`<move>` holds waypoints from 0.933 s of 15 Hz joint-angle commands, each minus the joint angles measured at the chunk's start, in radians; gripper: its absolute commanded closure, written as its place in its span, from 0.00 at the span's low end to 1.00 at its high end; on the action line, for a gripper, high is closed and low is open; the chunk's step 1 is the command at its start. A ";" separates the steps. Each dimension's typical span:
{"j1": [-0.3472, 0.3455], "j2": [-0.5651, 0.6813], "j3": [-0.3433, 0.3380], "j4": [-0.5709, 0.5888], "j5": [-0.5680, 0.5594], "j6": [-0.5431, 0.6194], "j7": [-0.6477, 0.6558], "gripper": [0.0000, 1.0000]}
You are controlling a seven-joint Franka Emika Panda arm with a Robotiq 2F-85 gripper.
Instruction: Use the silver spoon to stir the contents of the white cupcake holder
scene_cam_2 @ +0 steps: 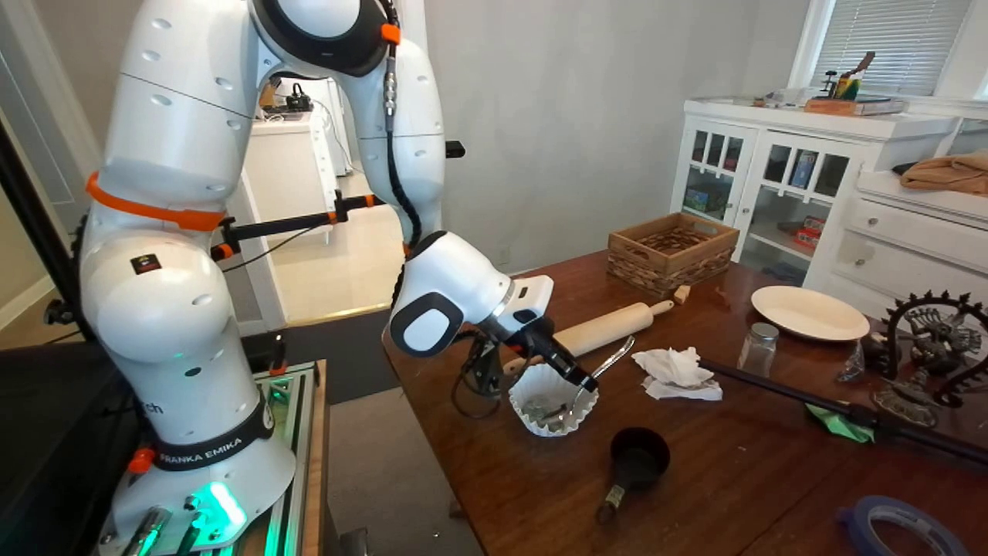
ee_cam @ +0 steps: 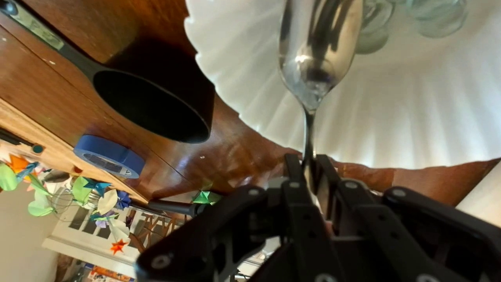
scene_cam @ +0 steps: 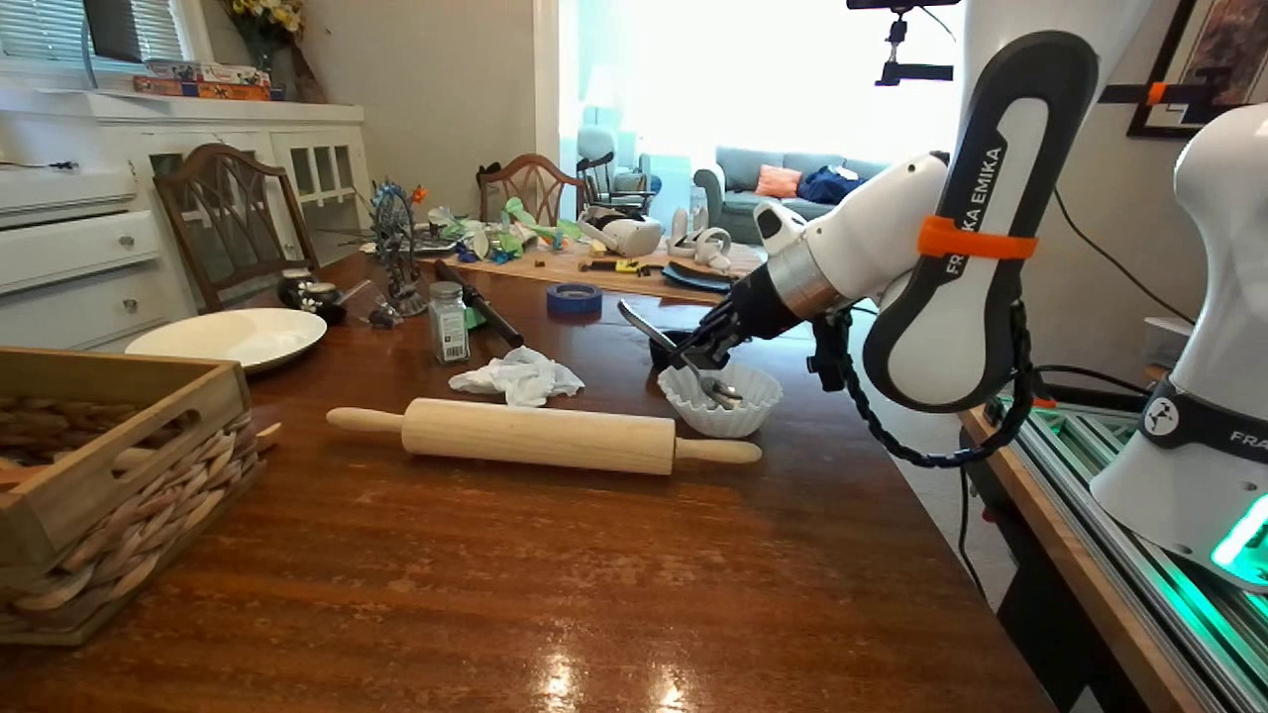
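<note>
A pale wall [scene_cam_2: 579, 154] stands well apart from the claw [ee_cam: 309, 166]; below spreads 1 glossy brown wooden table [scene_cam: 594, 574]. Near the claw lies 1 smooth wooden rolling pin [scene_cam: 540, 437], and just below it, 1 round pleated white cup [scene_cam: 726, 423]. The claw's 2 fingers [ee_cam: 292, 170] clamp 1 shiny metal spoon [ee_cam: 319, 58], its head inside the cup with clear rounded pieces [ee_cam: 436, 19].

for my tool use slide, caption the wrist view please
End effector gripping the silver spoon, dipped into the white cupcake holder with glassy pieces inside, a dark cup alongside.
</note>
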 commanded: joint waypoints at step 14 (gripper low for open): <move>-0.126 0.070 0.195 0.126 -0.010 0.133 -0.044 0.97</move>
